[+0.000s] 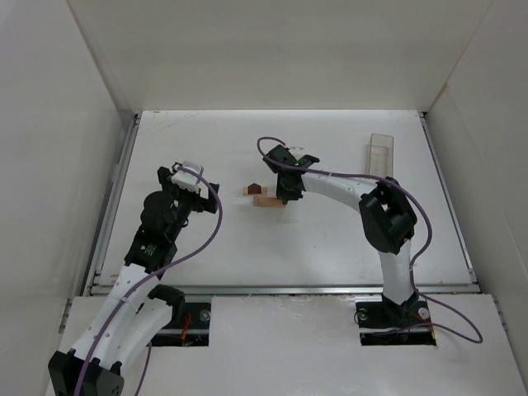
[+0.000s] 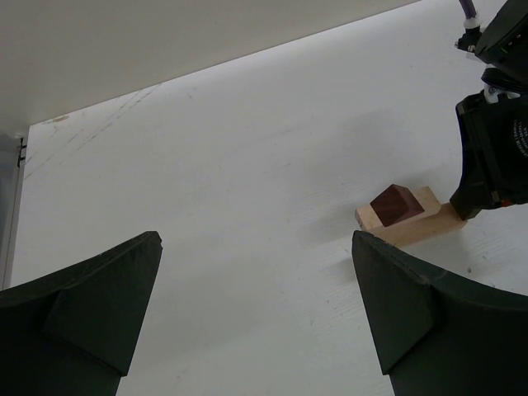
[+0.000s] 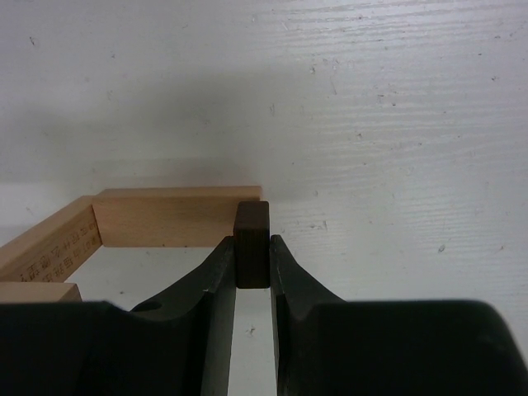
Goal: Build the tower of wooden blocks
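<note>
Two grippers logged, left to right. Left gripper (image 2: 256, 243) hangs over bare table (image 2: 247, 148), its fingers spread wide with nothing between them. The wood block tower (image 2: 406, 216) lies well apart to its right, near the table's middle.

Block count: three light tan bars and two dark reddish-brown pieces. The tan bars are rectangular and lie flat. From the right wrist, a long bar (image 3: 177, 219) meets a second bar (image 3: 51, 243) at a corner; the second has faint printing on its side. The end of a third bar (image 3: 37, 291) shows at lower left. The roof-shaped piece (image 2: 394, 204) sits on the tan bars, peak up.

Right gripper (image 3: 252, 243) is clamped on the other dark piece, a small squared block (image 3: 252, 221), held at the long bar's right end; contact between them cannot be told.

One clear plastic box (image 1: 381, 153) stands far right, well apart from the blocks.
</note>
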`<state>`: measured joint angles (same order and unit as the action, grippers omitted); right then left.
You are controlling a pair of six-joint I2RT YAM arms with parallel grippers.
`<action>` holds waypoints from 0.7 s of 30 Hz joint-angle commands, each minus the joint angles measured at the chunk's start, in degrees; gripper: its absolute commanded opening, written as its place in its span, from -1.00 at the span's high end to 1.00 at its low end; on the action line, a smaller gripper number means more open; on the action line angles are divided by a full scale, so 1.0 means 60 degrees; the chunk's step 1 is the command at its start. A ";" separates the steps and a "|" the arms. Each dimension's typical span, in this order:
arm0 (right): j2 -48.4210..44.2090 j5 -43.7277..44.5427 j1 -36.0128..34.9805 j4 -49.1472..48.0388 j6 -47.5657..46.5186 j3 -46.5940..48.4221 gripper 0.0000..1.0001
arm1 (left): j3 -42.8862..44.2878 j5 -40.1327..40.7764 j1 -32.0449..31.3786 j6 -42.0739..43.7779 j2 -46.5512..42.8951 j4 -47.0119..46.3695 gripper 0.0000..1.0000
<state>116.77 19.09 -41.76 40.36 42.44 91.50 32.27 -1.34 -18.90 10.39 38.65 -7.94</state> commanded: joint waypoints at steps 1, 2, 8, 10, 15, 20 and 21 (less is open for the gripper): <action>0.0050 0.0070 -0.0116 0.0056 -0.0012 0.0467 1.00 | -0.0134 0.0078 0.0000 -0.0121 -0.0158 -0.0551 -1.00; 0.0050 0.0070 -0.0203 0.0056 -0.0012 0.0554 1.00 | -0.0134 0.0078 0.0000 -0.0121 -0.0158 -0.0551 -1.00; 0.0050 0.0070 -0.0291 0.0260 -0.0012 0.0861 1.00 | -0.0134 0.0078 0.0000 -0.0121 -0.0158 -0.0551 -1.00; 0.0152 0.0158 -0.0379 0.0261 -0.0012 0.0863 1.00 | -0.0134 0.0078 0.0000 -0.0121 -0.0158 -0.0551 -1.00; 0.0152 0.0260 -0.0379 0.0261 0.0076 0.0863 1.00 | -0.0134 0.0078 0.0000 -0.0033 -0.0158 -0.0551 -1.00; 0.0065 0.0260 -0.0379 0.0261 0.0163 0.0760 1.00 | -0.0134 0.0078 0.0000 -0.0033 -0.0158 -0.0551 -1.00; 0.0065 0.0260 -0.0379 0.0261 0.0164 0.0760 1.00 | -0.0134 0.0078 0.0000 -0.0033 -0.0158 -0.0551 -1.00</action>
<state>117.05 19.31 -43.59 41.28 42.48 94.43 31.51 -1.26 -18.90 10.41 38.65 -8.10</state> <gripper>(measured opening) 0.244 0.997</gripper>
